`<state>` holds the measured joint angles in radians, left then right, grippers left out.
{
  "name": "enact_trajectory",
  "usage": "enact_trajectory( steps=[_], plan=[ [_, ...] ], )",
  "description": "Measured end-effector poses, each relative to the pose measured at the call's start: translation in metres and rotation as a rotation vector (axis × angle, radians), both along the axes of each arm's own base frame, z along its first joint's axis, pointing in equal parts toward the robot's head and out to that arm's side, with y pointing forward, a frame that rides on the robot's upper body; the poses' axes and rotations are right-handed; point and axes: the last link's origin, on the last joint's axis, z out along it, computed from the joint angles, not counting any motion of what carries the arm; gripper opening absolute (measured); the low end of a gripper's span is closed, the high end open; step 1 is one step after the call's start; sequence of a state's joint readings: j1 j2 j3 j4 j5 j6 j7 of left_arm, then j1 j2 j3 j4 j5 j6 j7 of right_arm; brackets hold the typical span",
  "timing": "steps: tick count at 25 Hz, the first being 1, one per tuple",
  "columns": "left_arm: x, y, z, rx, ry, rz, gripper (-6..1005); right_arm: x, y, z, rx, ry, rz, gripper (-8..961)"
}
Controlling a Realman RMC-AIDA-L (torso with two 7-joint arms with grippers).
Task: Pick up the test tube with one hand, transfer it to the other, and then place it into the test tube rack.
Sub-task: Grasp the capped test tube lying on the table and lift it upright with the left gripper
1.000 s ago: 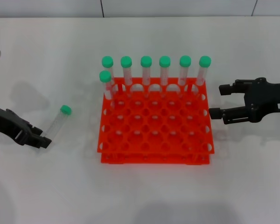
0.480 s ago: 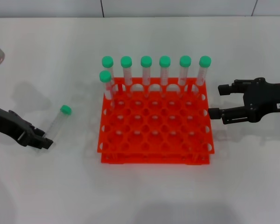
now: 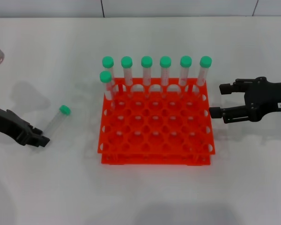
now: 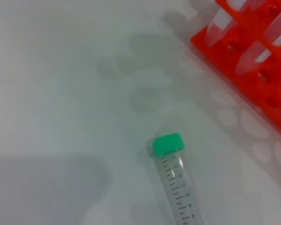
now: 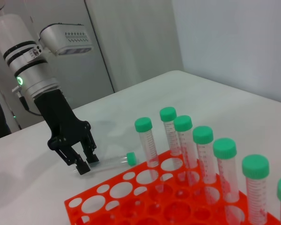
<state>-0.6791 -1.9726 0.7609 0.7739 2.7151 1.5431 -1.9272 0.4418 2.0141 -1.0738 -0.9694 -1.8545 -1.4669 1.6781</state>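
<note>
The test tube (image 3: 56, 122) lies flat on the white table left of the test tube rack (image 3: 154, 154), its green cap pointing up-right. In the left wrist view the test tube (image 4: 175, 183) shows close up, with a corner of the rack (image 4: 257, 51) behind it. My left gripper (image 3: 41, 139) is low at the tube's bottom end. In the right wrist view the left gripper (image 5: 87, 162) has its fingers apart on either side of that end. My right gripper (image 3: 218, 100) hovers open beside the rack's right edge, holding nothing.
Several green-capped tubes (image 3: 146, 70) stand upright along the rack's back row, and one more (image 3: 106, 84) stands just in front at the left. The rack's other holes are unfilled. Bare table surrounds the rack.
My left gripper has shifted slightly left and up along the lying tube. The tube has barely moved. The right gripper has stayed almost still.
</note>
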Motion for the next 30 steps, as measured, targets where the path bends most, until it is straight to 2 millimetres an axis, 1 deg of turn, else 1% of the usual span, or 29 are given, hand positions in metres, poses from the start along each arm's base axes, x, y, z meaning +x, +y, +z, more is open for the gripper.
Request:
enact_trajectory(
  steps=[13,16,23,25,30],
  plan=[
    [-0.002,0.005,0.0,0.026,0.023,-0.002,307,0.0,0.0,0.0,0.003,-0.001,0.0,844],
    [-0.002,0.006,0.001,0.036,0.027,0.001,191,0.0,0.001,0.001,0.004,-0.001,0.0,844],
    [0.001,0.01,0.003,0.059,0.017,-0.007,192,0.0,0.001,0.001,0.008,0.001,-0.002,844],
    [0.003,0.013,0.007,0.086,0.005,-0.011,192,0.001,0.001,0.002,0.009,0.002,-0.004,844],
    [0.008,0.022,0.023,0.189,-0.064,-0.031,192,0.002,0.0,0.002,0.011,0.002,-0.008,844]
  ],
)
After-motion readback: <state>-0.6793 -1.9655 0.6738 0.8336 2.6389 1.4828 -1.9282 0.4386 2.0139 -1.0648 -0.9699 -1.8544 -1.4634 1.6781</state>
